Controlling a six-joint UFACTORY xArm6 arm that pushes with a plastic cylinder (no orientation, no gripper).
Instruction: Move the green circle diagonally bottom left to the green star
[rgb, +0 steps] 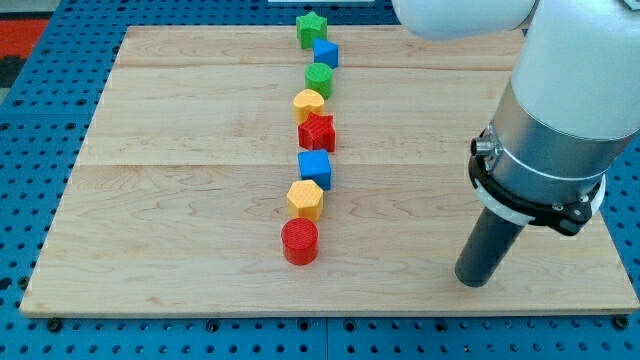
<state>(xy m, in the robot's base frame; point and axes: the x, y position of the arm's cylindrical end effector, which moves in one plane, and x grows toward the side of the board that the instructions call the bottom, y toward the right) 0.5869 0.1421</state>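
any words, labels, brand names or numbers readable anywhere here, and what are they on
None: no text, label, brand or number can be read in the camera view.
The wooden board is plain.
The blocks, from the green star down to the red cylinder, carry no marks.
The arm above my tip shows no lettering.

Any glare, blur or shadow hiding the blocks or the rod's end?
Camera view: even light, no glare on the board; green circle and green star sharp, shadows faint. My tip is crisp, at the view's right, clear of the blocks.
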